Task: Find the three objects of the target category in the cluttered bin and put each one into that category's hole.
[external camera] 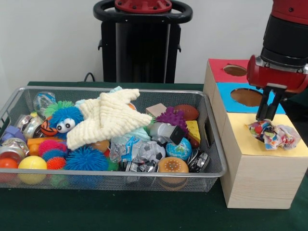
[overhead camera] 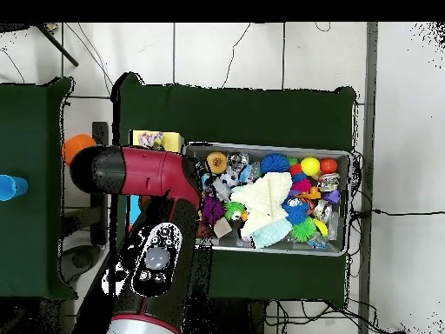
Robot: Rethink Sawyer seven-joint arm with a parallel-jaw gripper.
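Two views disagree on how much they give: the front view shows the gripper (external camera: 268, 115) hanging just above a crinkled confetti piece (external camera: 273, 134), while the overhead view hides that spot under the red arm (overhead camera: 148, 226), leaving only a sliver of the patterned piece (overhead camera: 149, 138) on the yellow top (overhead camera: 170, 141). In the front view the two dark fingers (external camera: 263, 107) stand slightly parted with nothing between them, their tips close over the piece, which lies bunched on the yellow-topped box (external camera: 262, 168) and covers the spot where the hole would be; the hole itself cannot be seen. Three boxes stand in a row beside the bin (external camera: 214, 163): the blue-topped box (external camera: 226, 91) and the red-topped box (external camera: 219, 70) each show one round hole. Only one confetti piece is plainly visible. Inside the wire bin lie a cream cloth (external camera: 108, 118), a mint cloth (external camera: 137, 132) under it, several spiky balls (external camera: 86, 159), one small globe (external camera: 179, 149) and a yellow ball (external camera: 32, 163), among other clutter.
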